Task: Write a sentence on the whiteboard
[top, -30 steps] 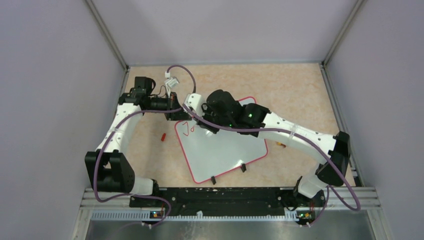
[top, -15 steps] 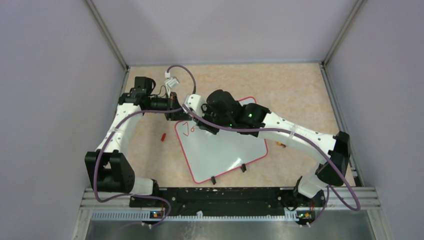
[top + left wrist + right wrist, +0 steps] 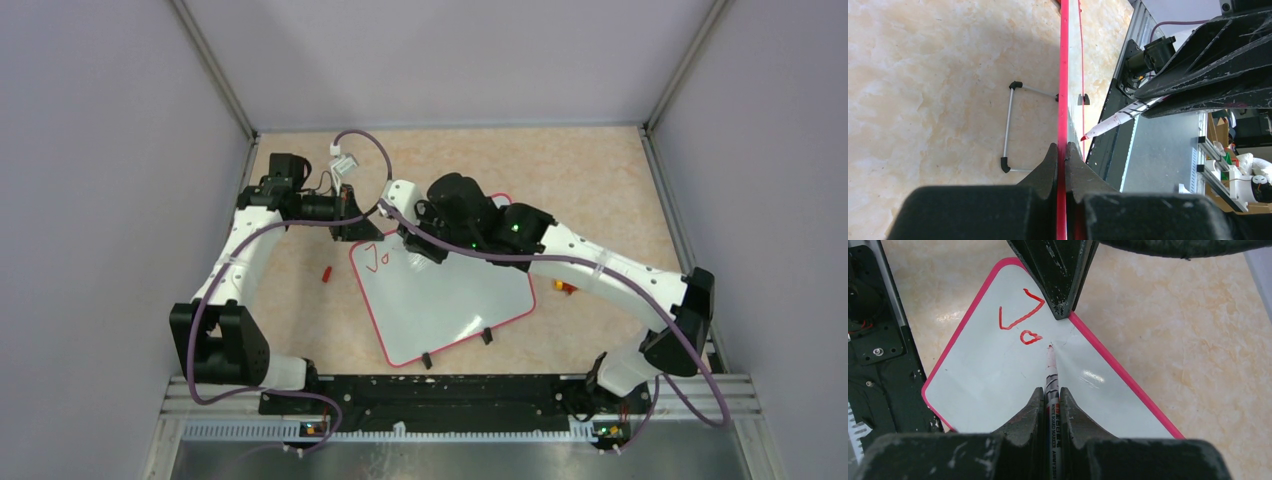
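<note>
The whiteboard (image 3: 450,300) lies tilted on the tabletop, white with a red-pink frame. Its far left corner carries the sentence (image 3: 376,259), only the red letters "Jo" (image 3: 1020,320). My left gripper (image 3: 1065,146) is shut on the board's frame (image 3: 1063,75) at that far corner. My right gripper (image 3: 1051,390) is shut on a whiteboard marker (image 3: 1052,375). The marker's red tip hovers just off the board just right of the "o". In the left wrist view the marker (image 3: 1118,119) slants down toward the board's face.
A small red cap (image 3: 326,271) lies on the table left of the board. A small orange-red piece (image 3: 563,289) lies to its right. The board's wire leg (image 3: 1008,127) rests underneath, and black feet (image 3: 426,360) stick out at its near edge. Grey walls enclose the table.
My right arm has shifted a little to the right. The left arm and the board have not moved.
</note>
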Controlling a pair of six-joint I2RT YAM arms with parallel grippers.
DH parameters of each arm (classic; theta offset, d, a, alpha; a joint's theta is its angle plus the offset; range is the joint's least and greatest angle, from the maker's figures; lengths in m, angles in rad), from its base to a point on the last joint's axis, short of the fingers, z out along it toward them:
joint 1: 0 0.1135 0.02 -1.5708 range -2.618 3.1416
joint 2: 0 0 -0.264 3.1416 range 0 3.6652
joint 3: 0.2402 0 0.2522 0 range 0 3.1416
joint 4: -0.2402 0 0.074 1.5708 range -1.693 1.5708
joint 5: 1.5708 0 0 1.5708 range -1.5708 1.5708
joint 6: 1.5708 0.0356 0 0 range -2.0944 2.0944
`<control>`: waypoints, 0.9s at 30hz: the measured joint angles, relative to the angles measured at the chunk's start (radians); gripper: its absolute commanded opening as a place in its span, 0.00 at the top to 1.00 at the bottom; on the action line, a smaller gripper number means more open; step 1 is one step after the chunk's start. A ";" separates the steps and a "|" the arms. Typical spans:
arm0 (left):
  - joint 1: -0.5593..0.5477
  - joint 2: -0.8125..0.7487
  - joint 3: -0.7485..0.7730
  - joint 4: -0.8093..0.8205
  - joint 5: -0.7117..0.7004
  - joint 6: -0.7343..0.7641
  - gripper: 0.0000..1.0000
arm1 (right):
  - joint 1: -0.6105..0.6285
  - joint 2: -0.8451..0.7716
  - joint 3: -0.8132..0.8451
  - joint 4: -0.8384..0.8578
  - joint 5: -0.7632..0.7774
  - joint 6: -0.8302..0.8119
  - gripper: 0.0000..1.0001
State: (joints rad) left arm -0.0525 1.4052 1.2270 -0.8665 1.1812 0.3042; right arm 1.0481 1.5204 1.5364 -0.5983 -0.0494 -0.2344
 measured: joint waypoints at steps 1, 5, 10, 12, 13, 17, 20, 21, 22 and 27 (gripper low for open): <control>0.000 0.000 0.000 0.000 0.000 0.000 1.00 | -0.002 0.000 0.000 0.000 -0.001 0.000 1.00; 0.000 0.000 0.000 0.000 0.000 0.000 1.00 | -0.002 0.001 0.000 -0.001 -0.002 0.000 1.00; 0.000 0.000 0.000 0.000 0.000 0.000 1.00 | -0.002 0.017 0.000 0.000 -0.008 0.000 1.00; 0.000 0.000 0.000 0.000 0.000 0.000 1.00 | -0.002 0.025 0.000 0.000 -0.010 0.000 1.00; 0.000 0.000 0.000 0.000 0.000 0.000 1.00 | -0.002 0.028 0.000 0.000 -0.013 0.000 1.00; 0.000 0.000 0.000 0.000 -0.001 0.000 1.00 | -0.002 0.033 0.001 0.001 -0.020 0.001 1.00; 0.000 0.000 0.000 0.000 -0.002 0.000 1.00 | -0.003 0.034 0.003 0.001 -0.019 0.002 1.00; 0.000 0.000 0.000 0.000 -0.002 0.000 1.00 | -0.003 0.034 0.003 0.001 -0.019 0.003 1.00; 0.000 0.000 0.000 0.000 -0.002 0.000 1.00 | -0.004 0.035 0.003 0.001 -0.019 0.003 1.00; 0.000 0.000 0.000 0.001 -0.005 0.000 1.00 | -0.013 0.036 0.005 0.000 -0.019 0.015 1.00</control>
State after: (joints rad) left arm -0.0525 1.4052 1.2270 -0.8658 1.1767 0.3046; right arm 1.0351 1.5562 1.5414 -0.5983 -0.0689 -0.2192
